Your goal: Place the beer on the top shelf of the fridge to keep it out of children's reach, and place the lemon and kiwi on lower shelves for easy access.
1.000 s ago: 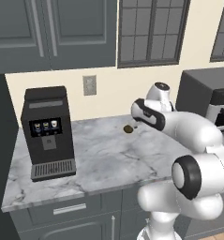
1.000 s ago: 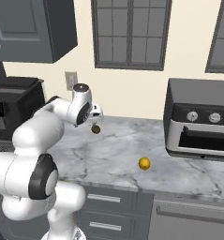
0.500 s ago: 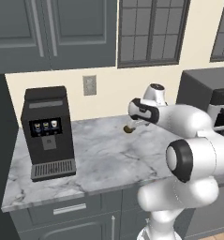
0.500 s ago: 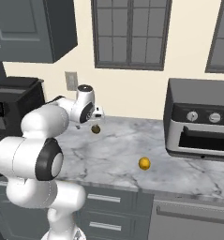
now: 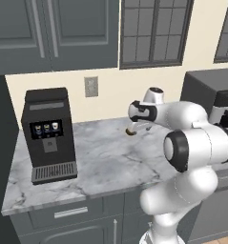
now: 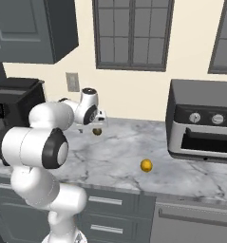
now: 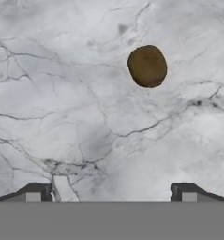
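Hanging over the kiwi near the counter's back edge, the gripper has its fingers spread wide. Closing off-centre could roll the kiwi away.

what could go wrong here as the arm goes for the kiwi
1. In the hand view the kiwi lies ahead of the open gripper and off to one side, not between the fingertips; closing without re-centring would likely miss or nudge it.
2. It is a small rounded fruit on smooth marble counter, so a glancing finger could send it rolling.
3. The lemon sits loose near the counter's front edge; a wide arm swing might knock it off.
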